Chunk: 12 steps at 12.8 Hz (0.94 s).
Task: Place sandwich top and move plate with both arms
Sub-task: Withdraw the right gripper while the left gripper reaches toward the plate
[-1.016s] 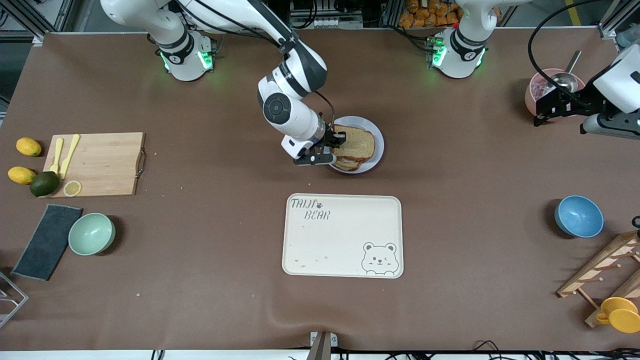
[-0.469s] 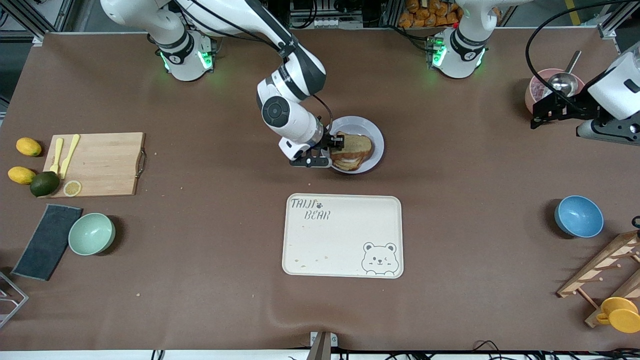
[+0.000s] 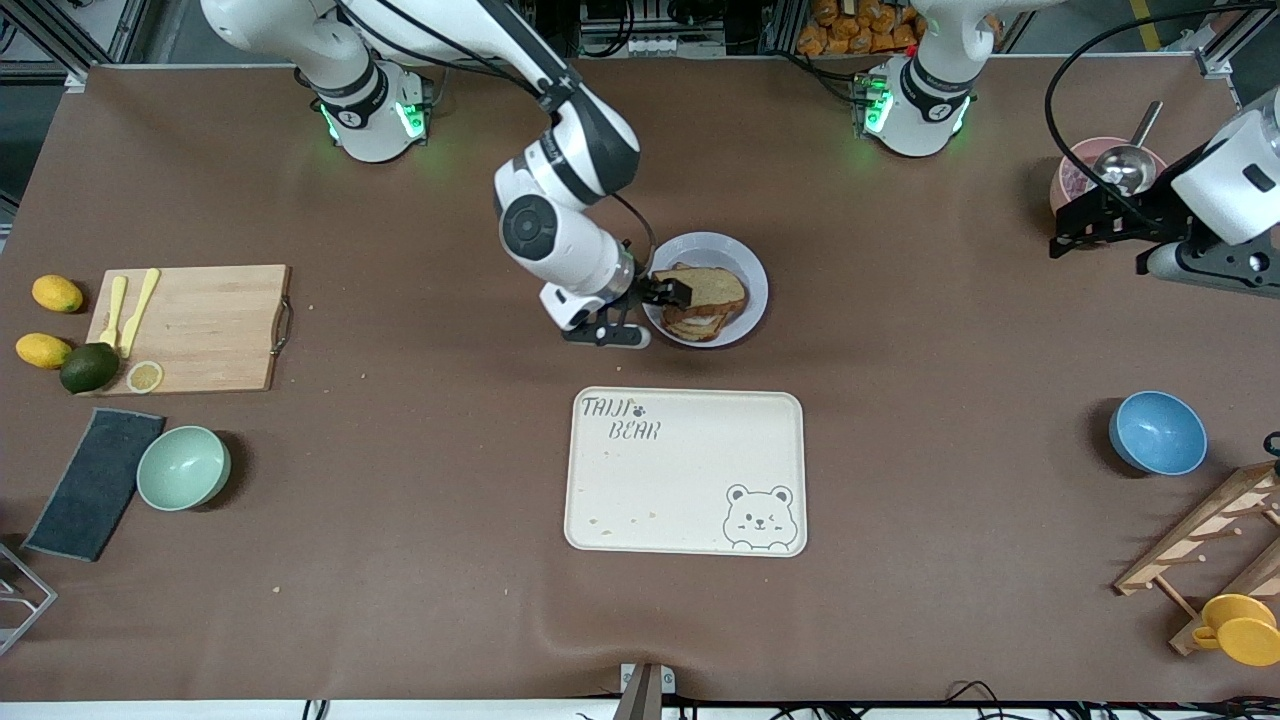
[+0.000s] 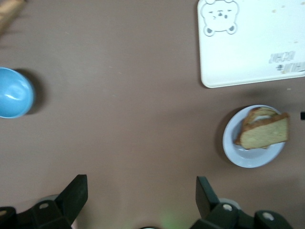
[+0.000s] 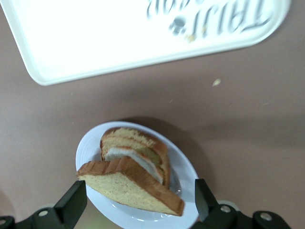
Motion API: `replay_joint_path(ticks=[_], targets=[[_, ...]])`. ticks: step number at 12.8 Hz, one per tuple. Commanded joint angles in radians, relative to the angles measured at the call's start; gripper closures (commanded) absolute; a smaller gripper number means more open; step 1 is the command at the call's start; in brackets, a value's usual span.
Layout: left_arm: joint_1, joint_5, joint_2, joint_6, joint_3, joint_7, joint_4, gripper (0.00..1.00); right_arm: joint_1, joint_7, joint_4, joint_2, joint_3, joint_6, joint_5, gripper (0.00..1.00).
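Brown table [image 3: 400,560]; both hands gape empty: right hand [image 3: 650,310] beside plate [image 3: 752,272], left hand [image 3: 1100,225] waits.

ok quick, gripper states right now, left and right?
Left gripper: open, holding nothing, up over the table's left-arm end.
Right gripper: open at the plate, sandwich top released.

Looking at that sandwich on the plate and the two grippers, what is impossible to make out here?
- Sandwich filling: the sandwich top covers it in the right wrist view; only a white edge shows.
- Right gripper: front view, the wrist hides part of it beside the plate.
- Left gripper: front view, it hides part of the pink bowl, whose contents are too small to tell.
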Motion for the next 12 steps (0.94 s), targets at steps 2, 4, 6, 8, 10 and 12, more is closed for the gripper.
replay_joint_path(ticks=[2, 4, 6, 8, 10, 12], targets=[[0.055, -0.129, 0.074, 0.002, -0.001, 0.057, -0.003, 0.0, -0.004, 0.015, 0.069, -0.08, -0.21, -0.314, -0.022, 0.0], [0.072, -0.184, 0.123, -0.001, -0.001, 0.1, -0.009, 0.0, -0.004, 0.007, 0.117, -0.08, -0.345, -0.46, -0.027, 0.0], [0.074, -0.244, 0.171, -0.004, -0.001, 0.172, -0.03, 0.0, -0.004, -0.125, 0.151, -0.08, -0.44, -0.552, -0.07, 0.0], [0.085, -0.299, 0.21, -0.002, -0.001, 0.257, -0.061, 0.0, -0.002, -0.283, 0.152, -0.081, -0.547, -0.569, -0.1, 0.0], [0.094, -0.373, 0.231, 0.005, -0.001, 0.33, -0.107, 0.0, -0.004, -0.46, 0.151, -0.077, -0.633, -0.569, -0.128, 0.0], [0.086, -0.422, 0.24, 0.039, -0.005, 0.345, -0.151, 0.0, -0.014, -0.589, 0.146, -0.071, -0.696, -0.569, -0.131, 0.0]])
